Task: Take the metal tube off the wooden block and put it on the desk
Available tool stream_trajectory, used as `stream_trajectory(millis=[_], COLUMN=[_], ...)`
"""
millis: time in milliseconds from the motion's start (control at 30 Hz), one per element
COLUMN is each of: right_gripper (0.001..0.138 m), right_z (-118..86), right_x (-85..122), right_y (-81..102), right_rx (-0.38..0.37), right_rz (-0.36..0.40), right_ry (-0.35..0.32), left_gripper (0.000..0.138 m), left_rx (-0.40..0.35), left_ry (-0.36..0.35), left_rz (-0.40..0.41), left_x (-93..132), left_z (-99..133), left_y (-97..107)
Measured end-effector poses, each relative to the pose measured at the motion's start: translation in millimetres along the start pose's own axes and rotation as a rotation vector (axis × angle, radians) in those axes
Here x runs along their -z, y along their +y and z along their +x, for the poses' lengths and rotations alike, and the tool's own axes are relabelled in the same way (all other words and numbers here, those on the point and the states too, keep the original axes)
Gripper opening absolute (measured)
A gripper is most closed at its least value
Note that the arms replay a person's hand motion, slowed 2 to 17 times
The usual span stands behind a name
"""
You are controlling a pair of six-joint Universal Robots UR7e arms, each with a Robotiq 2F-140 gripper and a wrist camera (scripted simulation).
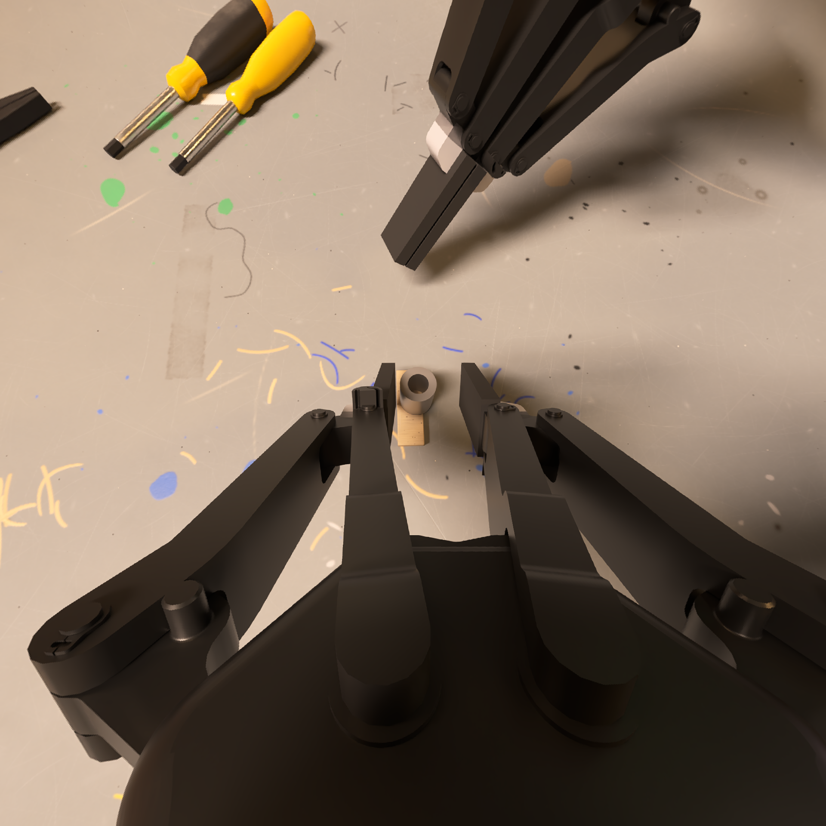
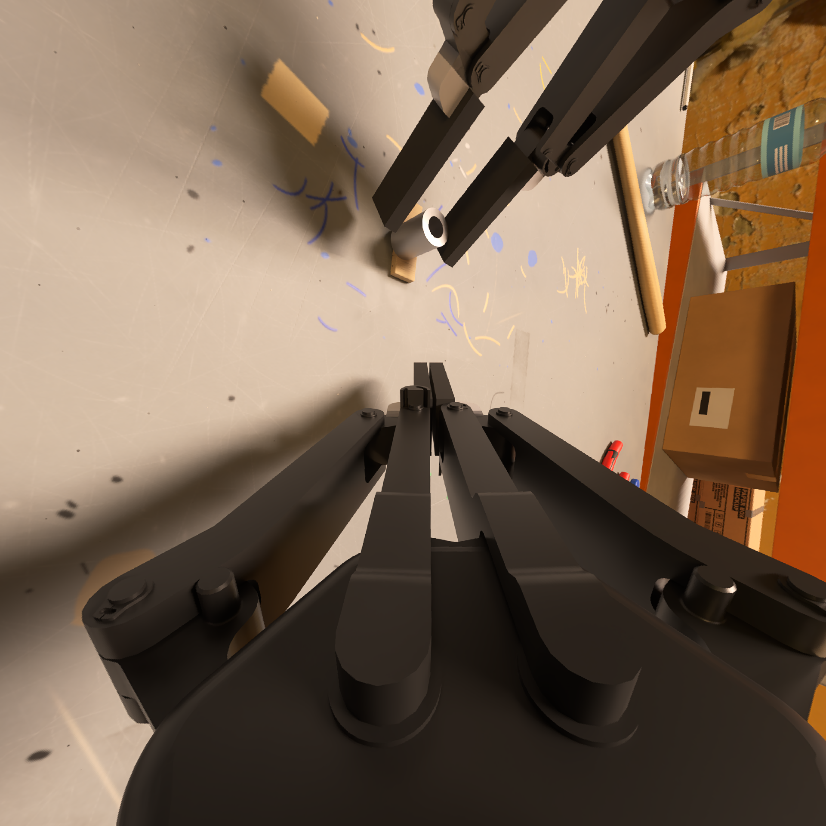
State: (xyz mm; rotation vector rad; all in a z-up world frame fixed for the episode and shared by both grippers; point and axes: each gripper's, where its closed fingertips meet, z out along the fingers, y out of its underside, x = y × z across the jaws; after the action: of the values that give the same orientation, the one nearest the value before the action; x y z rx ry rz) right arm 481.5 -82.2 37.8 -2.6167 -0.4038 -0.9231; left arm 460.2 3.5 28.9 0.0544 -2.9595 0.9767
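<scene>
A short grey metal tube (image 1: 418, 393) stands upright on a small flat wooden block (image 1: 411, 431) on the desk. My left gripper (image 1: 427, 375) is open and straddles the tube; one finger (image 1: 385, 384) is close against the block's side, the other (image 1: 471, 389) stands apart. In the right wrist view the tube (image 2: 413, 239) and block (image 2: 403, 270) show between the left gripper's fingers (image 2: 418, 241). My right gripper (image 2: 429, 371) is shut and empty, hovering over the desk a little away from the tube; it also shows in the left wrist view (image 1: 404, 261).
Two yellow-handled screwdrivers (image 1: 214, 85) (image 1: 263, 71) and a black bar (image 1: 22, 111) lie beyond the tube. A tan tape strip (image 2: 295, 100), a wooden rod (image 2: 637, 232) at the desk edge, a plastic bottle (image 2: 724, 156), a cardboard box (image 2: 733, 380) and red markers (image 2: 612, 453) are nearby.
</scene>
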Motion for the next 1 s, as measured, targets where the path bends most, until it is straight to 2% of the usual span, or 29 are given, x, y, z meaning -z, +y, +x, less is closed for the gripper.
stream_trajectory(millis=[367,700,1000], right_gripper=[0.002,0.002,0.002], right_z=[0,-1,0], right_x=[0,1,2], right_y=[0.3,0.4,0.7], right_rx=[0.002,-0.005,-0.006], right_rz=[0.002,0.006,0.007], right_ry=[0.002,0.001,0.004], left_gripper=[0.039,0.022,0.021], left_rx=[-0.012,-0.015,-0.004], left_ry=[-0.041,-0.075,-0.059], left_rz=[-0.008,-0.001,0.007], left_x=[-2,-2,-2], left_z=[-5,-11,-11], left_y=[2,2,2])
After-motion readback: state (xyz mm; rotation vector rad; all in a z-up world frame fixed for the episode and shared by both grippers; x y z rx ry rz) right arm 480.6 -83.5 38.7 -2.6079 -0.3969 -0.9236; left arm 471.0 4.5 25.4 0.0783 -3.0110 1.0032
